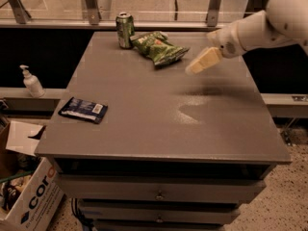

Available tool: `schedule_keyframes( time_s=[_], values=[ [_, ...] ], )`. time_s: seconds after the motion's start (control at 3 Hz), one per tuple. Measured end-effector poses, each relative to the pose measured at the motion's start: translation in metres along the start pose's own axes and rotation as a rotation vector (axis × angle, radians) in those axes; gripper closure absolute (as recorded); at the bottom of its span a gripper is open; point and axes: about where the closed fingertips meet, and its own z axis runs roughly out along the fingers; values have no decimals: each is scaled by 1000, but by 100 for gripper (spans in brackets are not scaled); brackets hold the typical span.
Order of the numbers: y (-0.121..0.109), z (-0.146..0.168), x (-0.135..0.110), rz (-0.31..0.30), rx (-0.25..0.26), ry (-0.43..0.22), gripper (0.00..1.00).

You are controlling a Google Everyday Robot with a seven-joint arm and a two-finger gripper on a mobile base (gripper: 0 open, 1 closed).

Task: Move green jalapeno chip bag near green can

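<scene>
I see the grey tabletop carrying three things: the green can upright at the far edge, the green jalapeno chip bag lying just right of that can, and a dark blue packet well nearer than the can, by the left edge. My pincer hangs above the tabletop, farther right of the can than the bag.

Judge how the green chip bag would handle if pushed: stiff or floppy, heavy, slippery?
The green jalapeno chip bag looks crinkled and puffy, so it is probably light and would crumple rather than hold shape. Its glossy film would likely slide easily on the smooth table. The gripper hangs apart from it, toward the picture's right.
</scene>
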Motion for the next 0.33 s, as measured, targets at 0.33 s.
schedule_keyframes(
  time_s=[0.33],
  values=[
    [-2, -8, 6, 13, 9, -4, 0]
  ],
)
